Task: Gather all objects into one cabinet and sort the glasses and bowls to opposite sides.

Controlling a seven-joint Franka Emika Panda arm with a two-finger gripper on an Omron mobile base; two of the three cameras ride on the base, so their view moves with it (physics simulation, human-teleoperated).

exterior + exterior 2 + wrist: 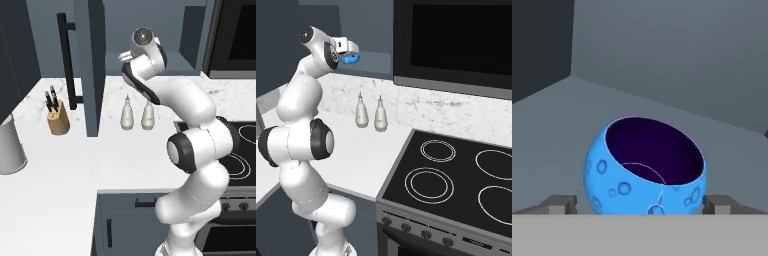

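Sitting on cabinet shelf — blue bowl | fingers spread

counter: white marble | stove: black, four rings | backsplash: marble

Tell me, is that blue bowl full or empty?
Empty: the hand view looks into the blue bowl and shows only its bare dark inside.

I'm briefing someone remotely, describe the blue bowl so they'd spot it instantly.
Look up at the slate-blue wall cabinet left of the stove. On its shelf, between the open end effector tips, sits the blue bowl: glossy, bubble-dimpled, dark inside.
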